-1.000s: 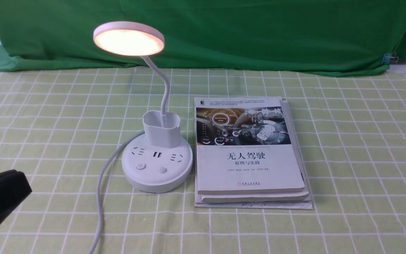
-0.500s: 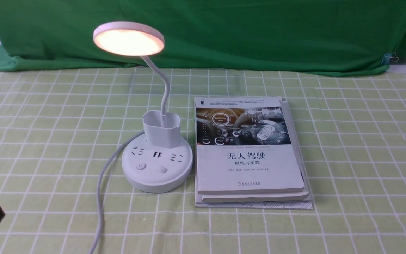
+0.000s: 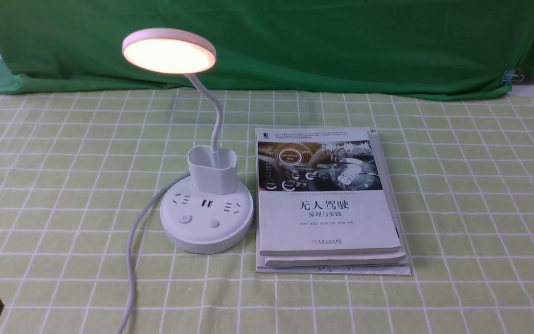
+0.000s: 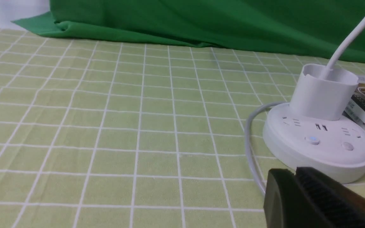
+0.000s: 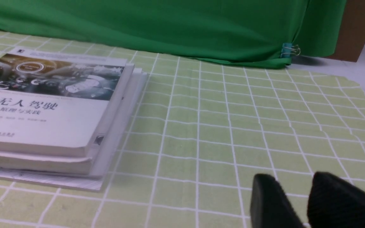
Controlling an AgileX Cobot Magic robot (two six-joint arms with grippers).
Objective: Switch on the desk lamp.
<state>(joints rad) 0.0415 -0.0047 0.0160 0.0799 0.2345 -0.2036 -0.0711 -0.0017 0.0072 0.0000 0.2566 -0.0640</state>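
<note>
I see the desk lamp (image 3: 206, 204) standing a little left of the middle of the table, and its flat disc head (image 3: 169, 50) glows warm, so it is already lit. The thin gooseneck (image 3: 214, 116) curves down from the head into the cup holder (image 3: 212, 169), which sits at the far side of the round base (image 3: 206, 222). On the base top I count 2 buttons (image 3: 185, 219); from my left wrist camera the left one (image 4: 312, 139) shows a small blue light. Sockets and a USB port run in a row between the buttons and the cup. The white cord (image 3: 132, 260) leaves the base on its left and trails toward the near edge.

Just to the right of the base, almost touching it, lies a stack of books (image 3: 327, 204), the top one white with a dashboard picture and Chinese title. All of it rests on the green checked tablecloth (image 3: 480, 208), with a green backdrop cloth (image 3: 341, 41) at the far side.

My left gripper (image 4: 296, 186) sits low at the near left, well apart from the lamp, its 2 fingers pressed together with nothing between them. My right gripper (image 5: 296, 199) hangs to the right of the books, fingers slightly apart, a narrow gap showing, holding nothing.
</note>
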